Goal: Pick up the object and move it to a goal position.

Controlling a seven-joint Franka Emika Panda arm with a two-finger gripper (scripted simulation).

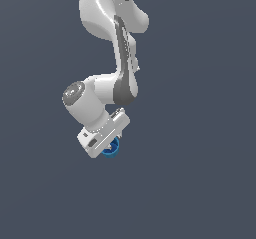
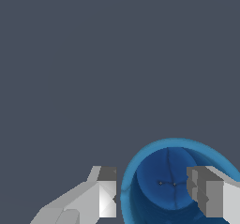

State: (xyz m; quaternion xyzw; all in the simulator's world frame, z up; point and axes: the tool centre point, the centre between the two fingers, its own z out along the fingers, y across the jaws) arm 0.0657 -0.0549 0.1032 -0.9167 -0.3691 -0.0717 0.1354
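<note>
The object is a small blue cup [image 2: 161, 171] with a hollow inside and a thin rim, its opening facing the wrist camera. My white gripper [image 2: 151, 183] is right at it with the fingers apart. One finger [image 2: 107, 190] stands just outside the cup's rim and the other finger [image 2: 208, 192] lies over the cup's opening. I see no finger pressing on the wall. In the exterior view the cup [image 1: 113, 148] peeks out from under the gripper [image 1: 107, 144], partly hidden by the hand.
Only a plain dark grey-blue surface [image 1: 200, 183] surrounds the arm in both views. No goal marker, other objects or edges show.
</note>
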